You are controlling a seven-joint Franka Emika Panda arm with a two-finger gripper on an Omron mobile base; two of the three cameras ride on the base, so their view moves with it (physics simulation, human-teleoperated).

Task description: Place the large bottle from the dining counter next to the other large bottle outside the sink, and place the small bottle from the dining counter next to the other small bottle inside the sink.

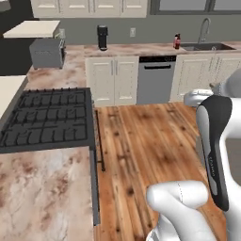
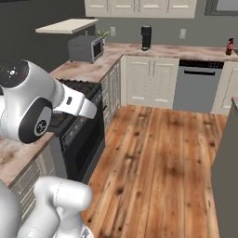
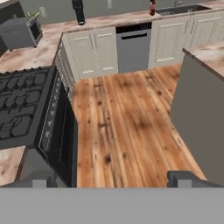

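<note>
From the left base camera, the pinkish-red bottle (image 1: 177,41) with its dark cap stands upright on the wall counter (image 1: 141,49), just left of the sink (image 1: 207,47), whose tall faucet (image 1: 204,29) curves above the basin; a dark coffee machine (image 1: 102,37) sits further left on the same counter, a grey microwave (image 1: 47,52) at the corner, the black stove (image 1: 47,117) along the left side, and a dishwasher (image 1: 155,79) under the counter.

From the right base camera, the same bottle (image 2: 229,46) stands at the far right of the counter; the coffee machine (image 2: 146,37) and microwave (image 2: 86,48) lie left of it; the dishwasher (image 2: 198,86) faces the wooden floor (image 2: 158,167).

From the hand camera, the gripper (image 3: 109,180) hangs over the floor, its two fingertips (image 3: 186,178) set wide apart and holding nothing; the bottle (image 3: 152,7) stands beside the sink (image 3: 181,8) at the top; a corner of the island counter (image 3: 208,54) shows at right, with no brown or black bottle on the part seen.
</note>
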